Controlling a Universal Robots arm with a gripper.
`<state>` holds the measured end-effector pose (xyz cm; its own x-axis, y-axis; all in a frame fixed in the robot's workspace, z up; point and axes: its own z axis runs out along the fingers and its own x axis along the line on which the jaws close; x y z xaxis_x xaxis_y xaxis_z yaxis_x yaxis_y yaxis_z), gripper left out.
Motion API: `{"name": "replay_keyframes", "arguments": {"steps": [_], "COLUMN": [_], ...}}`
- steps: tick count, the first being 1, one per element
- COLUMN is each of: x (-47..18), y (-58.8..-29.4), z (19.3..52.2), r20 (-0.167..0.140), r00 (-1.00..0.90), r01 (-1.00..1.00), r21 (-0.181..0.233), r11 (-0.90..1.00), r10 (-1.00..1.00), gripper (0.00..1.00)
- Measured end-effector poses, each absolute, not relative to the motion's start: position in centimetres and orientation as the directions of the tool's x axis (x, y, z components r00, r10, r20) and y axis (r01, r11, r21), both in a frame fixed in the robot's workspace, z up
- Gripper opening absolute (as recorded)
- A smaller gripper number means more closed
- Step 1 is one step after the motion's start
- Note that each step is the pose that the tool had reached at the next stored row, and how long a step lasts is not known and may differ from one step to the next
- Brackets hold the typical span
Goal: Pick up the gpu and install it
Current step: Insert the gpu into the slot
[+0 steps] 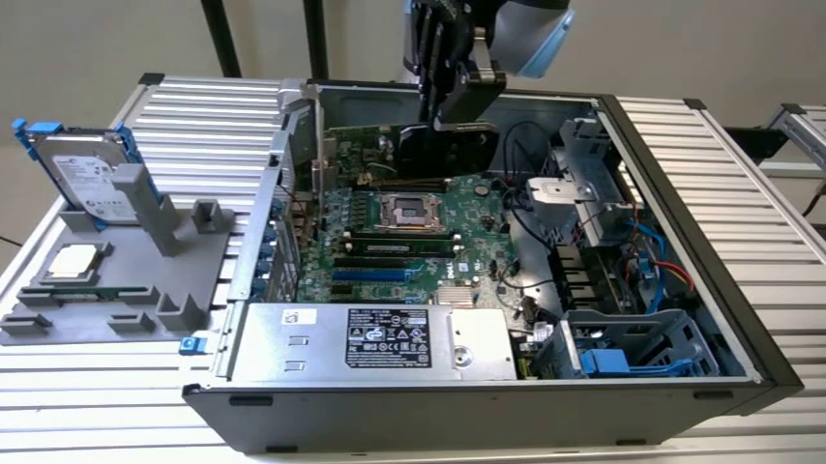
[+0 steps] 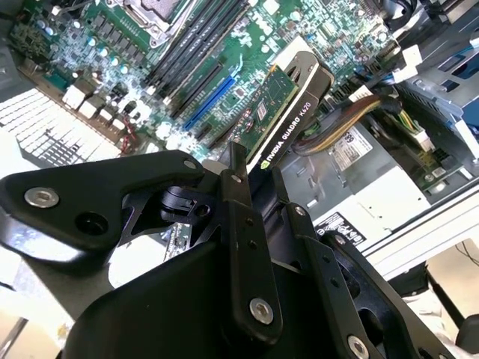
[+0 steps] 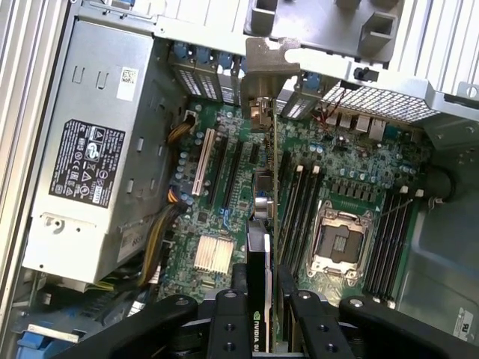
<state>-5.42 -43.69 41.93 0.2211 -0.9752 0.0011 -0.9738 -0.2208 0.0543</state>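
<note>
The open computer case (image 1: 671, 242) lies on its side on the slatted metal table (image 1: 761, 213), and I hang over its far end. Inside it, the large green motherboard (image 1: 387, 242) fills the floor toward the exterior view's left, with the bare processor socket (image 1: 410, 210) near its middle. The silver power supply (image 1: 387, 338) sits along the near wall, with bundled cables (image 2: 344, 120) running beside it. Outside the case, on the exterior view's left, a grey fixture (image 1: 116, 261) holds a silver hard drive (image 1: 91, 174) with blue rails and a square processor chip (image 1: 75, 263).

My gripper (image 3: 260, 314) is clamped on the gpu (image 3: 262, 224), one black finger (image 2: 239, 224) on each face of the card. I hold the gpu edge-down above the motherboard, between the memory slots (image 3: 303, 209) and the expansion slots (image 3: 224, 172), its silver end bracket (image 3: 262, 82) up against the case's rear slot wall. I cannot tell whether its edge is touching a slot.
</note>
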Motion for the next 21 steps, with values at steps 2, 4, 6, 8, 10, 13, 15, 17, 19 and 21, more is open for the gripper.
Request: {"name": "replay_keyframes", "arguments": {"steps": [2, 4, 6, 8, 10, 13, 15, 17, 19, 21], "x": [-5.42, -5.42, -5.41, -5.41, -5.40, -5.40, -5.40, -5.40, -5.40, -5.40], "y": [-43.69, -43.69, -43.69, -43.69, -43.69, -43.69, -43.69, -43.69, -43.69, -43.69], "z": [41.93, 41.93, 41.93, 41.93, 41.93, 41.93, 41.91, 41.91, 41.91, 41.91], "r20": [0.001, 0.001, 0.001, 0.001, 0.001, 0.001, 0.001, 0.001, 0.001, 0.001], "r00": [0.233, 0.244, 0.255, 0.263, 0.272, 0.277, 0.277, 0.277, 0.277, 0.277], "r01": [-0.971, -0.968, -0.966, -0.963, -0.961, -0.959, -0.959, -0.959, -0.959, -0.959], "r21": [0.054, 0.054, 0.054, 0.054, 0.054, 0.054, 0.054, 0.054, 0.054, 0.054], "r11": [-0.232, -0.244, -0.254, -0.263, -0.272, -0.277, -0.277, -0.277, -0.277, -0.277], "r10": [-0.973, -0.970, -0.967, -0.965, -0.962, -0.961, -0.961, -0.961, -0.961, -0.961], "gripper": [0.00, 0.00, 0.00, 0.00, 0.00, 0.00, 0.00, 0.00, 0.00, 0.00]}}
